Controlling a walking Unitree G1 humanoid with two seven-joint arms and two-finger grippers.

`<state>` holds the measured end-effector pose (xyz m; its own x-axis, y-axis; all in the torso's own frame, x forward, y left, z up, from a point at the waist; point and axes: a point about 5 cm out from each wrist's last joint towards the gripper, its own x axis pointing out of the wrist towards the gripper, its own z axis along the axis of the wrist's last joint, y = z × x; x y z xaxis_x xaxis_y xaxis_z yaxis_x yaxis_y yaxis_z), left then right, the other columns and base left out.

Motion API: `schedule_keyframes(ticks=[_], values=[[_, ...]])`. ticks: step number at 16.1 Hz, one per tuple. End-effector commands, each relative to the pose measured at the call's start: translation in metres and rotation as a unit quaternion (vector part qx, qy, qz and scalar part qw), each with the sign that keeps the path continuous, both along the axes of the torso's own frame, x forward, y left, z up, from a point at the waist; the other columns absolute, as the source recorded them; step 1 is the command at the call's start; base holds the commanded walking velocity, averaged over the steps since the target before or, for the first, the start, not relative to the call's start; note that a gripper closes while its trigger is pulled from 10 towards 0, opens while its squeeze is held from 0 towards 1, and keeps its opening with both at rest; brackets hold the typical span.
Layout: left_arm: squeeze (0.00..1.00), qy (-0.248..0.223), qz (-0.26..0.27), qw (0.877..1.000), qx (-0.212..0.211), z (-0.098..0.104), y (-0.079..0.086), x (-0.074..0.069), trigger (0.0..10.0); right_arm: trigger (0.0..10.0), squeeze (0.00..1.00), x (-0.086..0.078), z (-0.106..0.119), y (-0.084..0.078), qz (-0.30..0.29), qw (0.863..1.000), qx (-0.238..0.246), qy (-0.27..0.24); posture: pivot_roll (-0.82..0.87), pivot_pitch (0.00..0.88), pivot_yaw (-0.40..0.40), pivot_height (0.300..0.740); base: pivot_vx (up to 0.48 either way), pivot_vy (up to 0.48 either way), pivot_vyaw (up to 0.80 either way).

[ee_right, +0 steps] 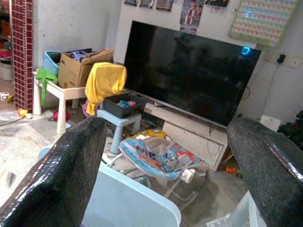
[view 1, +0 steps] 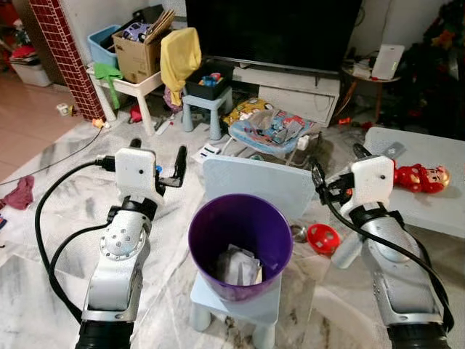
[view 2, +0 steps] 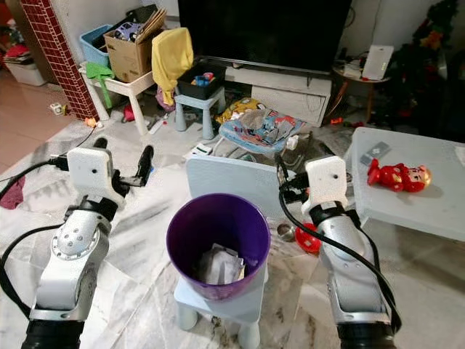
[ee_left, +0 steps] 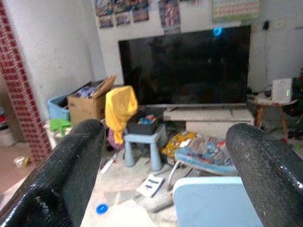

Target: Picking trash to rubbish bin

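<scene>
A purple bin point(view 1: 207, 222) stands on the seat of a small light-blue chair point(view 1: 254, 182) right in front of me. Crumpled white trash point(view 1: 238, 265) lies at its bottom. My left gripper point(view 1: 158, 154) is held up to the left of the bin, at about rim height, open and holding nothing. To the right of the bin my right gripper point(view 1: 339, 163) is raised as well, open, with nothing between its fingers. Both wrist views look out between spread fingers point(ee_left: 80, 156) point(ee_right: 75, 156) over the chair back toward the television.
A light-blue low table point(view 1: 429, 203) with a red toy figure point(view 1: 420, 177) stands at the right. A red round toy point(view 1: 322, 238) lies on the floor beside the chair. Ahead are a baby bouncer point(view 1: 272, 131), a small stool point(view 1: 207, 105), a television point(view 1: 272, 33) and a cardboard box point(view 1: 138, 51).
</scene>
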<state>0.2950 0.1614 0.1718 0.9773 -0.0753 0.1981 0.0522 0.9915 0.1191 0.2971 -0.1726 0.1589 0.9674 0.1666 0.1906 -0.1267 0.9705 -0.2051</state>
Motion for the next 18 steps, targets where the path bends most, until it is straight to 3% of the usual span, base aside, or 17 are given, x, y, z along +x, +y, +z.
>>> schedule_keyframes(ticks=[1, 2, 3, 4, 10, 18], values=[[0.00, 0.003, 0.022, 1.000, 0.002, 0.003, 0.004, 0.001, 10.0, 10.0, 1.00, -0.002, 0.002, -0.001, -0.003, 1.000, 0.003, 0.003, -0.01, 0.000, -0.002, 0.740, 0.000, 0.000, 0.00], [0.00, 0.010, 0.026, 1.000, -0.008, 0.006, 0.005, 0.006, 10.0, 10.0, 0.75, -0.001, 0.002, 0.006, 0.004, 1.000, 0.006, 0.011, -0.01, 0.000, -0.001, 0.740, 0.000, 0.000, 0.00], [0.00, 0.004, 0.030, 1.000, -0.007, 0.011, 0.005, 0.011, 10.0, 10.0, 0.07, 0.001, 0.004, 0.010, 0.009, 1.000, 0.008, 0.009, 0.00, 0.000, -0.001, 0.740, 0.000, 0.000, 0.00], [0.00, 0.002, 0.033, 0.999, -0.011, 0.015, 0.006, 0.014, 10.0, 10.0, 0.00, 0.003, 0.007, 0.012, 0.010, 1.000, 0.012, 0.006, 0.00, 0.000, 0.000, 0.740, 0.000, 0.000, 0.00], [0.00, 0.018, 0.044, 0.999, -0.016, 0.006, 0.014, 0.018, 10.0, 10.0, 0.00, 0.003, 0.008, 0.011, 0.002, 1.000, 0.019, 0.023, -0.02, 0.001, -0.012, 0.740, 0.000, 0.000, 0.00], [0.00, 0.031, 0.048, 0.998, -0.031, -0.006, 0.020, 0.024, 10.0, 10.0, 0.00, 0.003, 0.006, 0.012, 0.000, 0.999, 0.016, 0.031, -0.03, 0.002, -0.014, 0.740, 0.000, 0.000, -0.62]])
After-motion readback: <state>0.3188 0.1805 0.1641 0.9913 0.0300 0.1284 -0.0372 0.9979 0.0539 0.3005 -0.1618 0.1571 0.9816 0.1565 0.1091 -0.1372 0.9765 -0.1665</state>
